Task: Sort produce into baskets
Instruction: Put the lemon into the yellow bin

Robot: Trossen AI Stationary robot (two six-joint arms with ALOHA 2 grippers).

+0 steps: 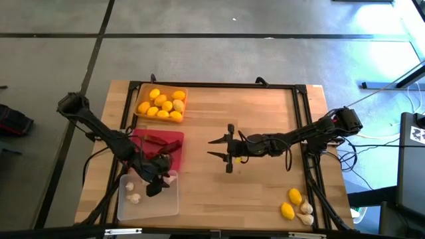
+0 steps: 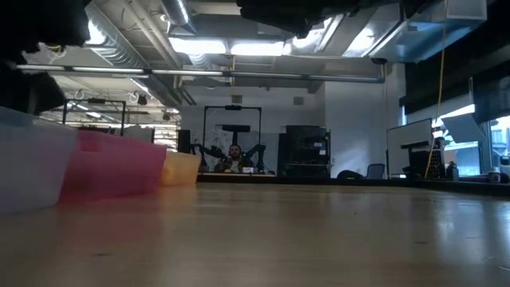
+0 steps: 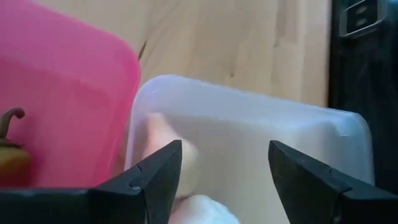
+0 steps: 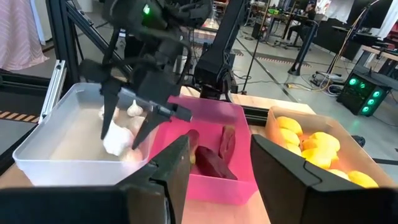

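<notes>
Left gripper: over clear tray, fingers spread, garlic between tips, seemingly being let go.
Garlic: light, papery, bruisable; best pinched across the round middle.
Right gripper: mid-table, fingers parted, empty.
Leftovers: lemons and garlic behind right fingers, at table corner.

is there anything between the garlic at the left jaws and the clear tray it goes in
Nothing visible. The left gripper hangs directly over the clear tray, jaws spread, with the garlic bulb between them just above the tray floor.
</notes>
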